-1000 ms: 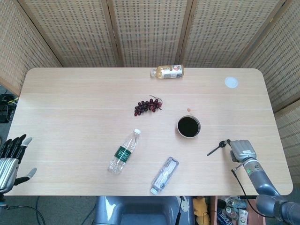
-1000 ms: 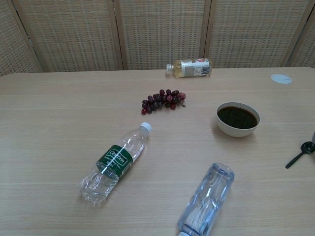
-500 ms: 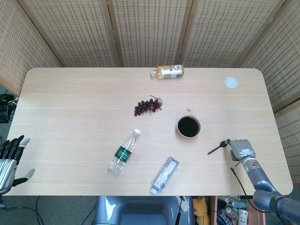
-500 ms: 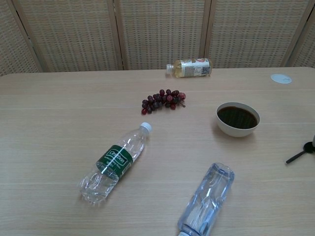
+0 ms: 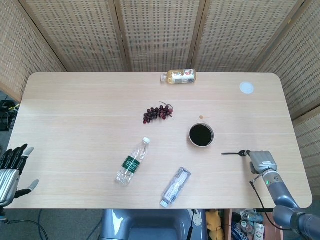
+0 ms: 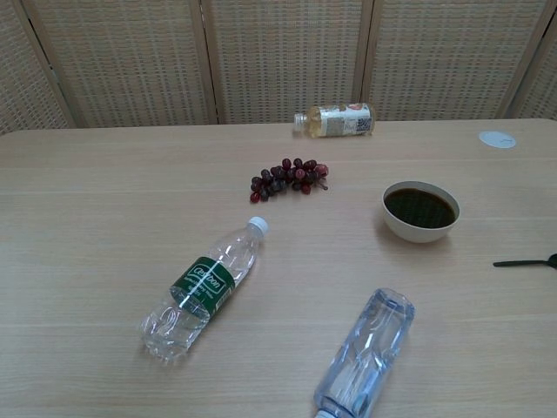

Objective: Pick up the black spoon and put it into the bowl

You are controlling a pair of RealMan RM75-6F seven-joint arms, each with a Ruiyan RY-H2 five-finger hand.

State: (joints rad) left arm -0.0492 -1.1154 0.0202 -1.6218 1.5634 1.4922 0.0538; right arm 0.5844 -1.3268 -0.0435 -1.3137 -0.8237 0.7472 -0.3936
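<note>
The black spoon (image 5: 232, 153) lies flat on the table to the right of the bowl, its handle pointing left toward the bowl; in the chest view the spoon (image 6: 522, 262) reaches the right edge. My right hand (image 5: 262, 161) sits at the spoon's bowl end and touches it; whether the fingers pinch it is hidden. The white bowl (image 5: 201, 135) with a dark inside stands upright a little up and left of the spoon, and the chest view shows the bowl (image 6: 421, 212) too. My left hand (image 5: 12, 170) hangs off the table's left front corner, fingers spread, holding nothing.
Two clear plastic bottles (image 5: 133, 161) (image 5: 175, 186) lie on their sides near the front. A bunch of dark grapes (image 5: 158, 113) lies mid-table. A yellow-filled bottle (image 5: 179, 76) lies at the back edge. A small white disc (image 5: 246, 88) sits back right.
The spoon has swung from a diagonal to lying level, handle pointing left. My right hand has shifted slightly right and out of the chest view. The left hand is still.
</note>
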